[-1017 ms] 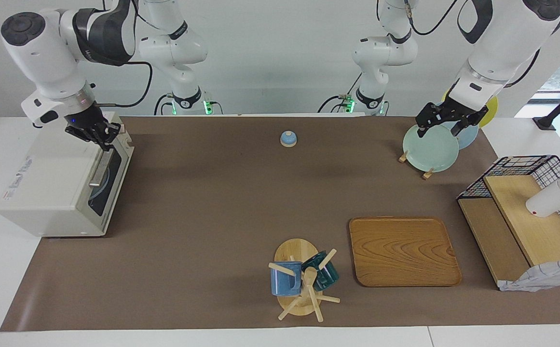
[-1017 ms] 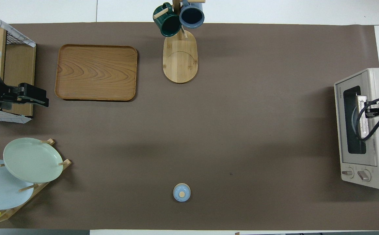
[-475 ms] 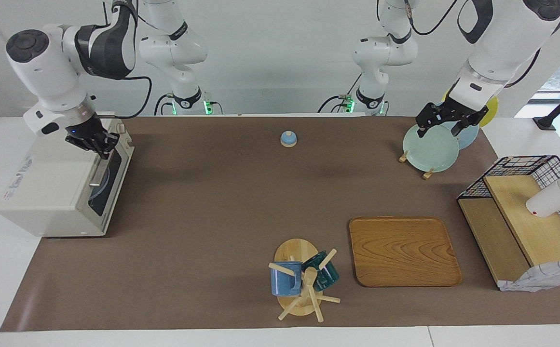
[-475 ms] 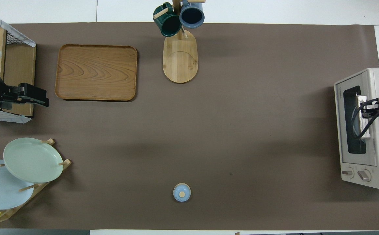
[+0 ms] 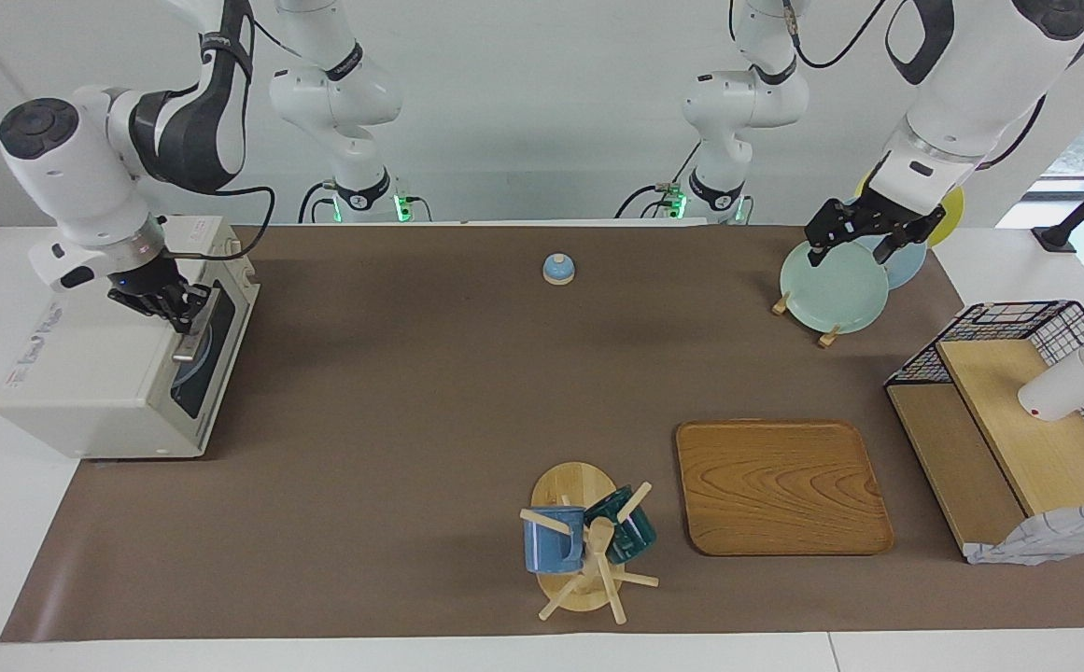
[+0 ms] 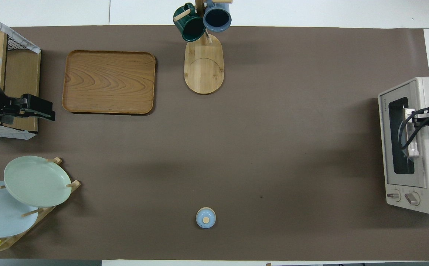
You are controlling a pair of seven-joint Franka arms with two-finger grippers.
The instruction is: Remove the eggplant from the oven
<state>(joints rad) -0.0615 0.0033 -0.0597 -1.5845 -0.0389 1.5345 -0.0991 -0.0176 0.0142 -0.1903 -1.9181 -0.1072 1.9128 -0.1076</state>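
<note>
The off-white oven (image 5: 93, 373) stands at the right arm's end of the table, its dark glass door shut. It also shows in the overhead view (image 6: 426, 173). The eggplant is hidden; through the glass only a pale round plate edge shows. My right gripper (image 5: 171, 313) is down at the oven's top front edge, right at the silver bar handle (image 5: 189, 338), and shows over the handle in the overhead view (image 6: 419, 117). My left gripper (image 5: 864, 241) waits open and empty near the plate rack.
A plate rack with a pale green plate (image 5: 831, 285) stands near the left arm. A small blue lidded pot (image 5: 558, 269), a wooden tray (image 5: 782, 485), a mug tree (image 5: 588, 546) and a wire basket with wooden shelf (image 5: 1018, 411) are on the brown mat.
My right gripper has come down and moved along the oven's front edge, away from the robots, to the door handle. The left arm has not moved.
</note>
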